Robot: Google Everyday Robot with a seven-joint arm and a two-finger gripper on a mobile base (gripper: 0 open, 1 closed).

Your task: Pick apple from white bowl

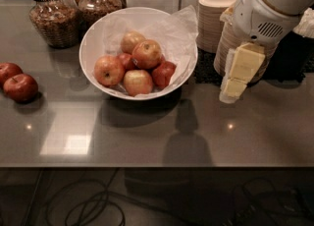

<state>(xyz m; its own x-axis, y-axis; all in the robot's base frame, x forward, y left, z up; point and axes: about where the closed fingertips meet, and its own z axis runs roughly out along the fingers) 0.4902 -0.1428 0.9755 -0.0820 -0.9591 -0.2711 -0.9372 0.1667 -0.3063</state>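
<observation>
The white bowl [93, 43], lined with crinkled white paper, stands at the middle back of the grey counter. It holds several apples. A reddish-orange apple with yellowish streaks [146, 53] lies on top of the pile, and two similar ones lie at the left [109, 70] and front [138, 82]. A paler apple [130, 40] lies behind and a dark red one [163, 73] at the right. My gripper [229, 92], with yellowish fingers pointing down, hangs just right of the bowl's rim, above the counter and apart from the apples.
Two dark red apples [19, 87] lie on the counter at the far left. Two glass jars [49, 16] stand behind the bowl at the left. Stacks of beige disposable bowls [218, 9] stand behind my arm [267, 9]. The counter's front edge runs across the lower part of the view.
</observation>
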